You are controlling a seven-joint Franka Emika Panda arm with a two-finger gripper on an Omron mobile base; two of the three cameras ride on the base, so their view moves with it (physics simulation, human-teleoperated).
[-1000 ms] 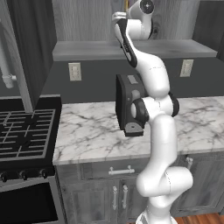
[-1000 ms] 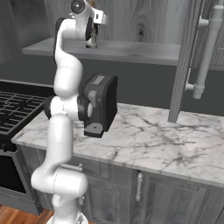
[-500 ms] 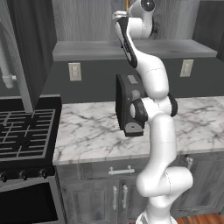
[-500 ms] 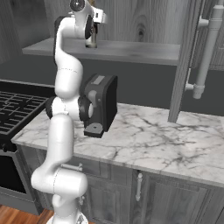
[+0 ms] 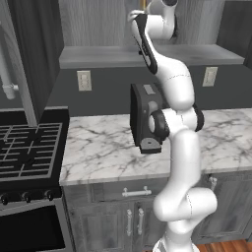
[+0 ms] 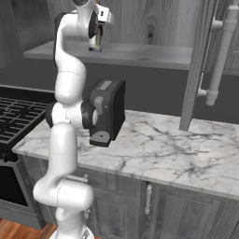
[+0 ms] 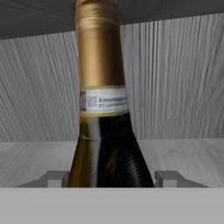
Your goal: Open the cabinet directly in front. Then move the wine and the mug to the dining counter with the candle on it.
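Observation:
The wine [image 7: 107, 131] is a dark bottle with a gold foil top and a pale neck label, and it is held just off the shelf [image 6: 140, 53] of the open cabinet. My gripper [image 7: 111, 178] is shut on the wine, one fingertip [image 7: 57, 178] against each side of its shoulder. From the right base view the hand is raised to the shelf, with my gripper [image 6: 98, 29] around the bottle [image 6: 97, 41]. One cabinet door [image 6: 198, 65] is swung open, its silver handle [image 6: 219, 51] facing out. The mug, the dining counter and the candle are out of view.
A black coffee machine [image 5: 145, 118] stands on the marble worktop [image 5: 98, 147] right behind my arm. A black stove [image 5: 24, 147] is to the left. The other open door [image 5: 29, 54] hangs at the left. Drawer cabinets [image 6: 177, 210] sit below the worktop.
My hand has edged upward a little at the shelf. The jaws have stayed the same width on the bottle.

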